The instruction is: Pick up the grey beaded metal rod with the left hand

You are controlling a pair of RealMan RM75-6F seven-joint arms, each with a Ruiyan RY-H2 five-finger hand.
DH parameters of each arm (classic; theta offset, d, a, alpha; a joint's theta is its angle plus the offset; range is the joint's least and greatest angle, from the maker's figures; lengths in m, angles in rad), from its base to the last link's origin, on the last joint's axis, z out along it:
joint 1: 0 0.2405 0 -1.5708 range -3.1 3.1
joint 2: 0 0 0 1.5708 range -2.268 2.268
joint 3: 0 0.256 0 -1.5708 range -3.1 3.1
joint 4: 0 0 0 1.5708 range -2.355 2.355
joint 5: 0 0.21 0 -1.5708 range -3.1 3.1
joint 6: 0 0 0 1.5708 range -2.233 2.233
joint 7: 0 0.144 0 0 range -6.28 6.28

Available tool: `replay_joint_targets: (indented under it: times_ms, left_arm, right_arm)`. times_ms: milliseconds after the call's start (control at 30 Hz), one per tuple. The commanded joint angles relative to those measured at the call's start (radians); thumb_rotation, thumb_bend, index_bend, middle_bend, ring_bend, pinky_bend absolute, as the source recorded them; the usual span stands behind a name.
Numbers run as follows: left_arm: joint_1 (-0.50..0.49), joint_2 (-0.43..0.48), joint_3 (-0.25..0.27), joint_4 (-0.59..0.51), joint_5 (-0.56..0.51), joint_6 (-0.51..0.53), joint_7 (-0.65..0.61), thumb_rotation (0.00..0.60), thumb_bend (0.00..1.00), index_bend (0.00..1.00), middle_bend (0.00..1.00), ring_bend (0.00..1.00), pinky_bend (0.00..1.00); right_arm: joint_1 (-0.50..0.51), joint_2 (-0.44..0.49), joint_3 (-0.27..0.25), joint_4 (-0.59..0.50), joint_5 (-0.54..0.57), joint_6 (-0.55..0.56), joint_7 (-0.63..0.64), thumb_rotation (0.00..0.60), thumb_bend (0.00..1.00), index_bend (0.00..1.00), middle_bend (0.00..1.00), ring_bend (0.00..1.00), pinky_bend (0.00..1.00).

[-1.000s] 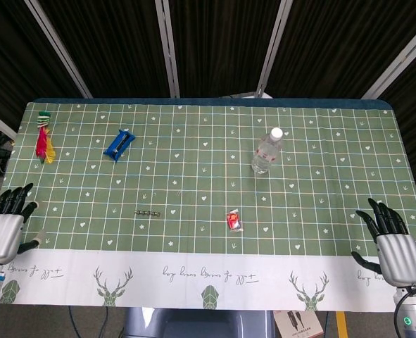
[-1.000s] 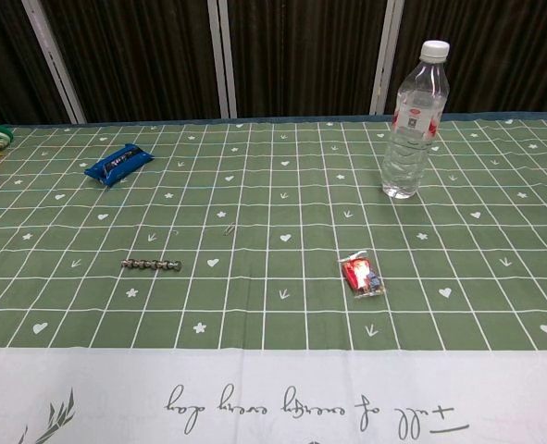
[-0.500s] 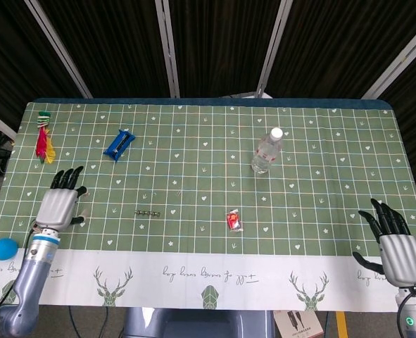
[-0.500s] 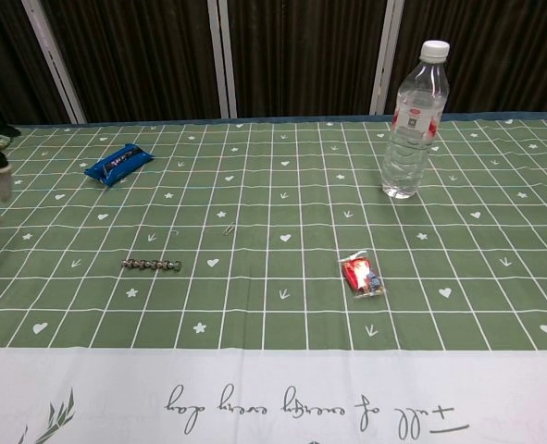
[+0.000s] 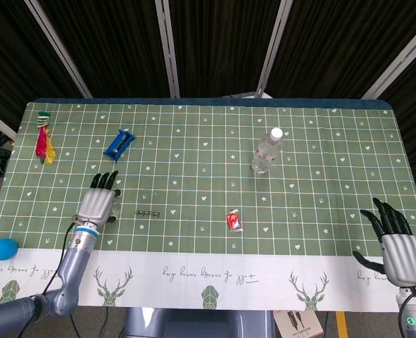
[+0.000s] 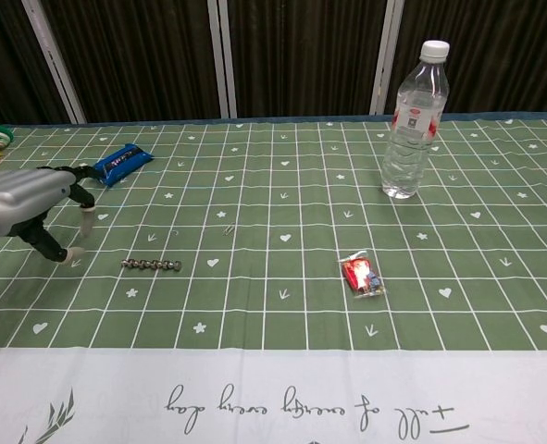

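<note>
The grey beaded metal rod (image 5: 148, 212) (image 6: 151, 265) lies flat on the green checked cloth, left of centre. My left hand (image 5: 98, 204) (image 6: 34, 208) hovers just to the left of the rod with its fingers spread, holding nothing and apart from the rod. My right hand (image 5: 394, 241) stays open near the table's front right corner, far from the rod; the chest view does not show it.
A blue wrapped packet (image 5: 120, 144) (image 6: 118, 163) lies behind the rod. A red snack packet (image 5: 234, 221) (image 6: 361, 276) sits near the centre, a water bottle (image 5: 266, 152) (image 6: 413, 121) stands further back right. A red-yellow feathered toy (image 5: 44, 141) is far left, a blue ball (image 5: 4, 248) front left.
My left hand has swept rightward from the table's left edge to just beside the rod, uncovering the blue ball. The right hand has barely moved.
</note>
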Motion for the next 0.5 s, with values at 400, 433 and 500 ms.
replay_joint_targets:
  times_ms: [400,433,500]
  left_arm:
    - [-0.065,-0.123,-0.002,0.077,-0.059,0.01,0.042,0.6,0.26,0.51,0.0,0.0,0.0]
    - [-0.068,-0.127,-0.002,0.079,-0.06,0.01,0.044,0.6,0.26,0.51,0.0,0.0,0.0]
    - [-0.074,-0.133,-0.001,0.082,-0.063,0.01,0.048,0.6,0.27,0.51,0.0,0.0,0.0]
  right_arm:
    - [0.0,0.004,0.0,-0.007,0.003,-0.004,0.019,0.6,0.1,0.18,0.0,0.0,0.11]
    - [-0.001,0.004,0.001,-0.007,0.003,-0.004,0.02,0.6,0.1,0.18,0.0,0.0,0.11]
    - [-0.001,0.005,0.001,-0.008,0.003,-0.004,0.021,0.6,0.1,0.18,0.0,0.0,0.11]
